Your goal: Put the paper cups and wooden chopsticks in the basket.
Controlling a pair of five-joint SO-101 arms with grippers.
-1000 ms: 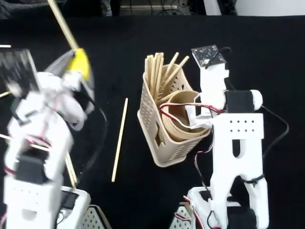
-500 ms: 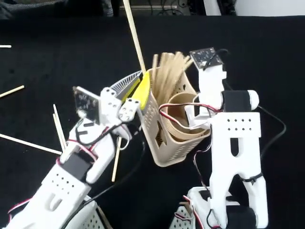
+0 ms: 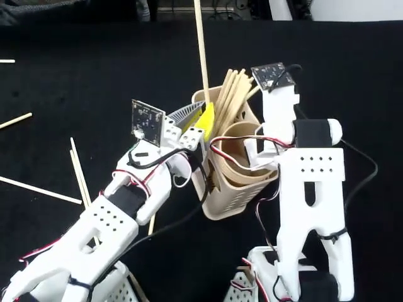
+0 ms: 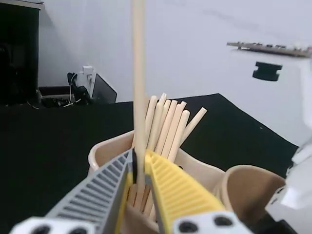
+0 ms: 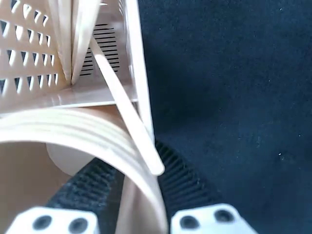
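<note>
A beige slotted basket (image 3: pixel 220 201) stands mid-table with several wooden chopsticks (image 3: pixel 230 94) upright in it and stacked paper cups (image 3: pixel 236 160) beside them. My left gripper (image 3: pixel 200 126) hovers at the basket's left rim, shut on one chopstick (image 3: pixel 200 44) that points steeply up. In the left wrist view, that chopstick (image 4: pixel 138 73) is pinched between grey and yellow fingers (image 4: pixel 170 187) above the basket rim (image 4: pixel 102 151). My right gripper (image 5: pixel 136 163) clamps the basket wall (image 5: pixel 134 58) together with a cup rim (image 5: pixel 73 129).
Loose chopsticks lie on the black table at the left: one (image 3: pixel 16 119) near the edge, a long one (image 3: pixel 38 189), a pair (image 3: pixel 78 168), and a short end (image 3: pixel 6 61) further back. The left arm partly covers another (image 3: pixel 151 223).
My left arm has swung right from the table's far left to the basket's rim, carrying the chopstick, which has tipped more upright. The right arm and basket stayed put.
</note>
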